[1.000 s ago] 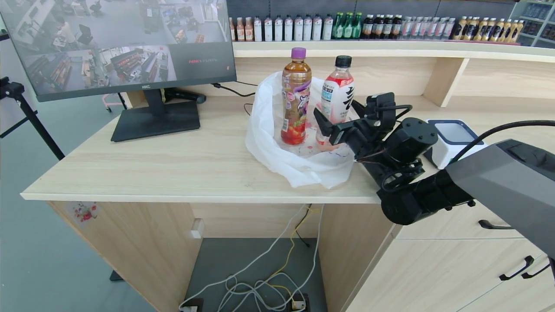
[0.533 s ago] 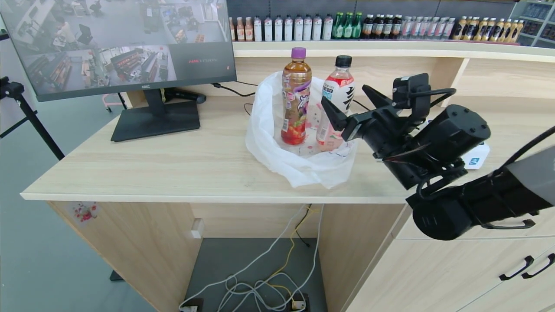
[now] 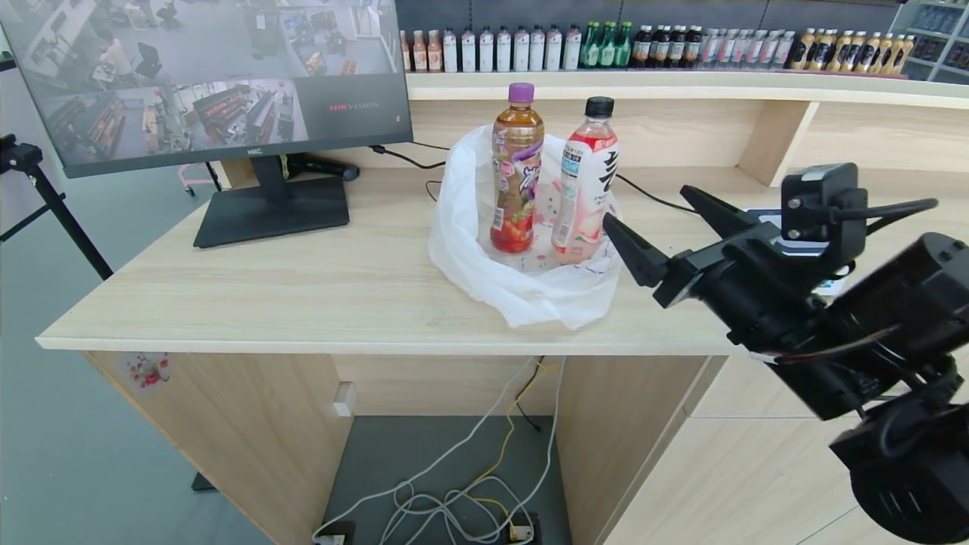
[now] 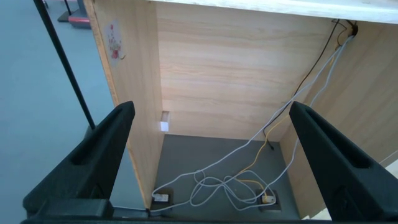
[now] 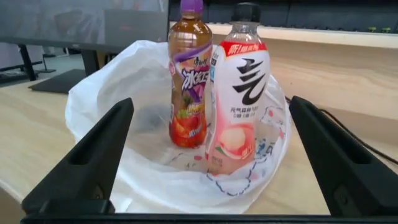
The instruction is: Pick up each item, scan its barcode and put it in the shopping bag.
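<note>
from the head camera, the white bag point(image 3: 522, 291) sits slumped open on the wooden counter point(image 3: 303, 280). two bottles stand upright inside it, close side by side: the tea bottle point(image 3: 517, 170) with a purple cap on the robot's left, and the peach bottle point(image 3: 584, 185) with a black cap on its right. the bag's wall rises behind them and lies folded low in front. the right claw point(image 3: 645, 206) hangs just beside the bag, on its right, level with the lower part of the peach bottle. its two fingers are spread wide with nothing between them, and they point toward the bag without touching it. a monitor point(image 3: 204, 76) stands at the left end of the counter, well apart from the bag, and a row of drinks point(image 3: 651, 45) lines the shelf behind. cables point(image 3: 454, 492) lie tangled on the floor under the counter.

the left wrist camera looks in below the counter. the left claw point(image 4: 211, 109) is splayed wide, holding nothing, with the cables point(image 4: 230, 183) on the floor beyond it.

the right wrist camera faces the bag point(image 5: 106, 99) head on. the tea bottle point(image 5: 188, 87) and peach bottle point(image 5: 239, 106) stand inside it, framed between the right claw's point(image 5: 211, 102) wide-open, empty fingers and clear of both.
</note>
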Controlling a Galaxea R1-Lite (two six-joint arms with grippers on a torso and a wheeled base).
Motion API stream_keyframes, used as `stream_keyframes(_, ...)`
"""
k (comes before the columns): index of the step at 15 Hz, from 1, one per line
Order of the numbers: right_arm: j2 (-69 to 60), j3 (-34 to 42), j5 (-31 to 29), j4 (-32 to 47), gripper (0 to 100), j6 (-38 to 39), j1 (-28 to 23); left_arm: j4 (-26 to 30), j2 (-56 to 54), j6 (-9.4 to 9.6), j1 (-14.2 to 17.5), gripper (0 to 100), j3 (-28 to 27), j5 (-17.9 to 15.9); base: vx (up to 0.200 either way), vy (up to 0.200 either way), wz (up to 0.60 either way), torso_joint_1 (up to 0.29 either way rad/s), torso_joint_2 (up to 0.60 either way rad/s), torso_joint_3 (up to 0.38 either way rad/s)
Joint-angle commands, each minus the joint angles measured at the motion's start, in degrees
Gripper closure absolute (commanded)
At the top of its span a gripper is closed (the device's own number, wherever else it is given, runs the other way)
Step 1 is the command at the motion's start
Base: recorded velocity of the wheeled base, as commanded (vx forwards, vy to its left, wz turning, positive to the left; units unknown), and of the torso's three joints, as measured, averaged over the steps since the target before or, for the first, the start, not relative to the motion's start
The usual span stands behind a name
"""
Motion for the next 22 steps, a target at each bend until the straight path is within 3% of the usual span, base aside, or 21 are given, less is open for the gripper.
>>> stream_keyframes(1, -6.6, 6.1, 0.0, -0.1, 0, -0.1, 1.4, 0.1, 0.0, -0.01, -0.1, 0, 0.0, 0.0, 0.000, 0.000, 0.00, 0.000, 0.00, 0.000)
stream_keyframes(5, -12.7, 22.2, -0.1, -0.1, 0, -0.1, 4.6, 0.1, 0.0, 0.17, -0.1, 0, 0.0, -0.1, 0.000, 0.000, 0.00, 0.000, 0.00, 0.000)
stream_keyframes(10, -17.6, 30.2, -0.1, -0.1, 0, -0.1, 3.5, 0.1, 0.0, -0.27, -0.1, 0, 0.0, 0.0, 0.000, 0.000, 0.00, 0.000, 0.00, 0.000)
stream_keyframes(15, -16.0, 25.0, -0.1, -0.1, 0, -0.7, 3.1, 0.1, 0.0, 0.08, -0.1, 0, 0.0, 0.0, 0.000, 0.000, 0.00, 0.000, 0.00, 0.000)
stream_keyframes(22, -16.9, 27.2, -0.1, -0.1, 0, -0.8, 1.8, 0.2, 0.0, -0.36, 0.0, 0, 0.0, 0.0, 0.000, -0.200, 0.00, 0.000, 0.00, -0.002)
